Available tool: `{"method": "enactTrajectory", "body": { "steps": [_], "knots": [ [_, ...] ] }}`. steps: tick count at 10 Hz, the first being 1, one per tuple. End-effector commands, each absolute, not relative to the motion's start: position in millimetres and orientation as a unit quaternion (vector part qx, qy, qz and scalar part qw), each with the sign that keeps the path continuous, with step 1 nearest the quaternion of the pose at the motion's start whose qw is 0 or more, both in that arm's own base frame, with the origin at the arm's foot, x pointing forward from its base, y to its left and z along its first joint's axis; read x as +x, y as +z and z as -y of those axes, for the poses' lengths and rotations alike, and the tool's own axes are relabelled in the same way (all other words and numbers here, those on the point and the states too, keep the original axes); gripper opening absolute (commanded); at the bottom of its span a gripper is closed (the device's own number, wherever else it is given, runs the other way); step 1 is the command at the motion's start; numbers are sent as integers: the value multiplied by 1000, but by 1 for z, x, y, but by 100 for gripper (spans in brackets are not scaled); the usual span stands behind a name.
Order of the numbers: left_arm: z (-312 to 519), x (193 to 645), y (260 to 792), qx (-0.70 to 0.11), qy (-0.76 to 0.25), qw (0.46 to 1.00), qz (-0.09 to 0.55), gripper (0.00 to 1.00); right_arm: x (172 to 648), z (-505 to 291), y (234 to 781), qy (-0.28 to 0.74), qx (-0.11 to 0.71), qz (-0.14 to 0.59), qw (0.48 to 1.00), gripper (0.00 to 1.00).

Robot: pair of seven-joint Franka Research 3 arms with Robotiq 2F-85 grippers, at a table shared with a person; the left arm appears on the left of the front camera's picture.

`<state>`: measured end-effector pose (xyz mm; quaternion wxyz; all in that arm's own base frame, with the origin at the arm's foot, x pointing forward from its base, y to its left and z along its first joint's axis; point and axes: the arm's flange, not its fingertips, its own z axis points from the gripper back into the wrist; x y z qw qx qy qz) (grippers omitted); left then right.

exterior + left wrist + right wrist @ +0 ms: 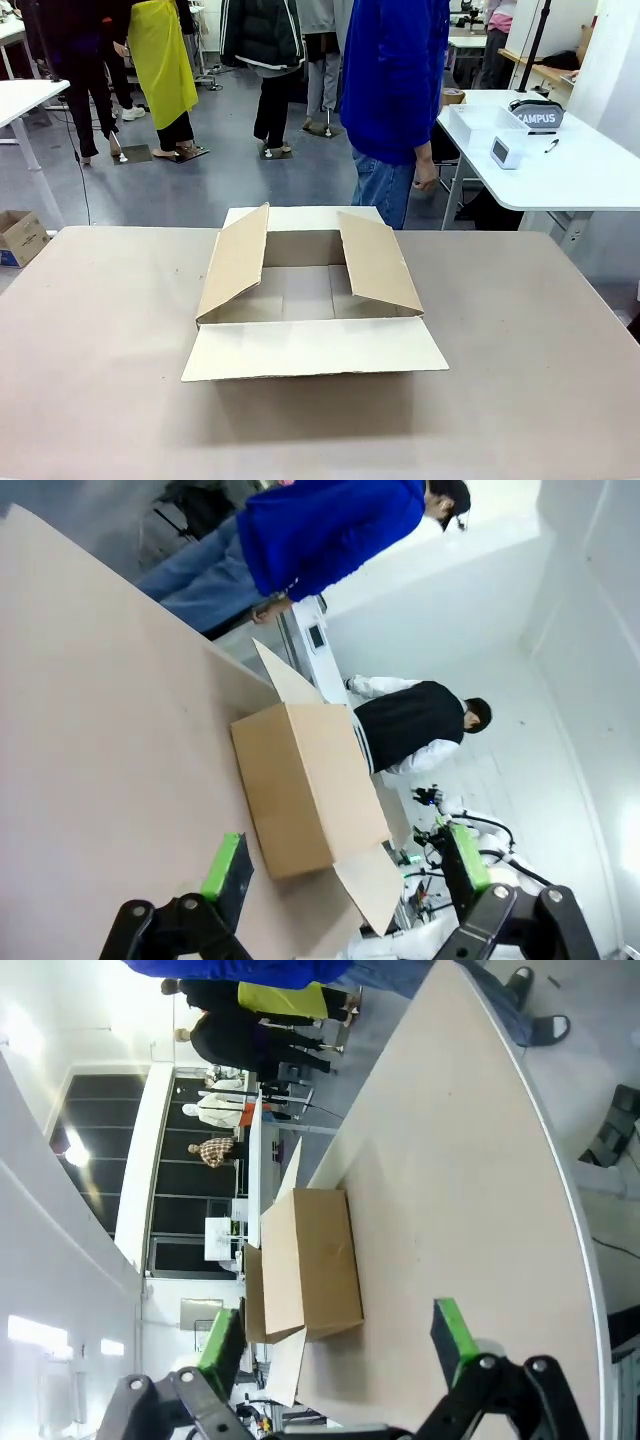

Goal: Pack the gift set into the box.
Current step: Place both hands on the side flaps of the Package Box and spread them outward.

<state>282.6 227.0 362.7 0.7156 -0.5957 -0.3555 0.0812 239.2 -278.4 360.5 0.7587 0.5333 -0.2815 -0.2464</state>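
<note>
We find the left gripper spread wide and holding nothing, facing the large plain brown corrugated cardboard box. The box sits mid-way across the pale brown table, flaps open, its visible floor bare. The right gripper is likewise spread and empty. We judge the gift set should enter from straight above, clear of the two raised side flaps.

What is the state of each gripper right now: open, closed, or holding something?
Left gripper: open, holding nothing.
Right gripper: open, holding nothing.
</note>
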Motion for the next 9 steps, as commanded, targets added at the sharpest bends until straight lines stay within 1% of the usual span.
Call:
{"method": "enactTrajectory", "body": {
  "steps": [1,3,4,5,6,7,8,9],
  "knots": [
    [-230,268,372,-607,64,707,356,100,233,278,391,-243,543,294,748,100],
    [-230,268,372,-607,64,707,356,100,233,278,391,-243,543,294,748,100],
    [-228,274,364,-611,75,709,345,100,237,279,378,-243,539,284,755,100],
    [-209,280,386,-576,46,734,357,100,254,250,402,-216,479,290,800,100],
    [-171,296,422,-541,-12,763,354,100,284,197,438,-159,398,293,855,100],
    [-126,313,454,-513,-69,789,330,100,311,139,469,-81,344,298,887,100],
    [-80,327,481,-479,-125,816,300,100,333,80,491,-13,296,302,906,100],
    [-28,336,505,-451,-182,831,269,100,348,27,506,47,274,305,911,100]
  ]
}}
